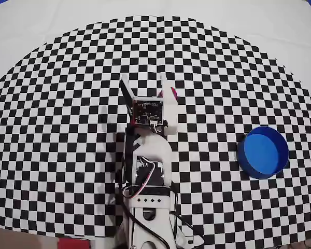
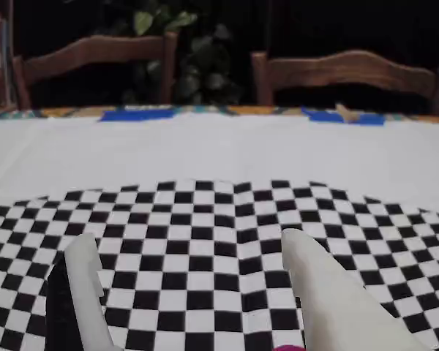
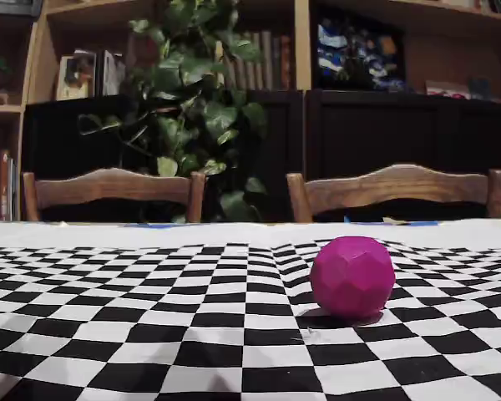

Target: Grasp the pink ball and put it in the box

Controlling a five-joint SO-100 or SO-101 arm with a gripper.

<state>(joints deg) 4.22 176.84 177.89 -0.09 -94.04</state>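
The pink ball (image 3: 352, 276) rests on the checkered cloth, in full sight in the fixed view. From overhead only a pink sliver (image 1: 173, 93) shows at the right edge of my white finger (image 1: 165, 87). The wrist view catches just a pink trace (image 2: 289, 348) at the bottom beside that finger (image 2: 329, 292). My gripper (image 1: 143, 80) (image 2: 186, 241) is open, its jaws wide apart with bare cloth between the tips. The box (image 1: 263, 152), a round blue container, stands empty far to the right of the arm in the overhead view.
The checkered cloth (image 1: 67, 104) lies on a white table cover. Two wooden chairs (image 2: 351, 73) stand behind the table's far edge, with a leafy plant (image 3: 192, 109) and shelves beyond. Blue tape strips (image 2: 135, 114) mark the far edge. The arm's base and cables (image 1: 147, 218) sit at the near edge.
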